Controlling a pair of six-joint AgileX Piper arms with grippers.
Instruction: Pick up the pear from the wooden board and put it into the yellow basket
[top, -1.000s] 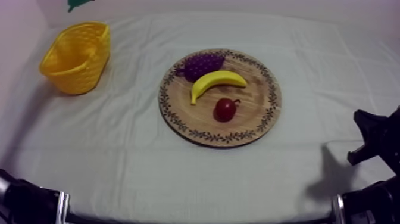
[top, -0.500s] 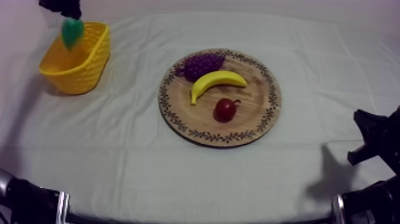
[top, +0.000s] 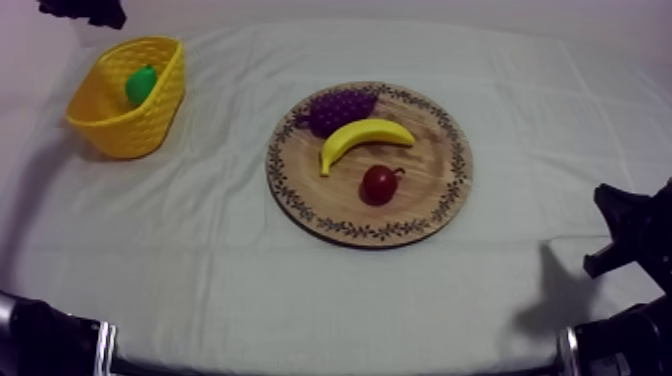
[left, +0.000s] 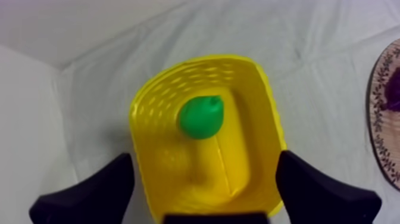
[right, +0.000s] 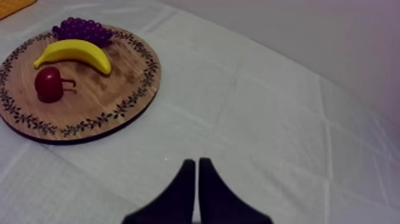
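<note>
- The pear (top: 141, 83) is off the wooden board (top: 455, 160) and lies inside the yellow basket (top: 150, 45), at the far left of the worktop (top: 250, 290). By my reading the main part of the job is done.
- The left jaws are spread wide with nothing between them. They hang above the basket with the pear (left: 201, 117) below them and free of them (I cannot tell whether it rests on the basket floor or leans on a wall).
- The right jaws are pressed together into a narrow wedge and grip nothing. They sit low over the cloth, apart from the board (right: 143, 77).
- The board carries a banana (top: 362, 135), a bunch of grapes (top: 338, 108) and a small red fruit (top: 377, 184). None of them belongs to this job.
- What is left, as I judge it, is only to draw my left arm (top: 85, 10) clear of the basket and bring it home. No further grasp looks necessary.
</note>
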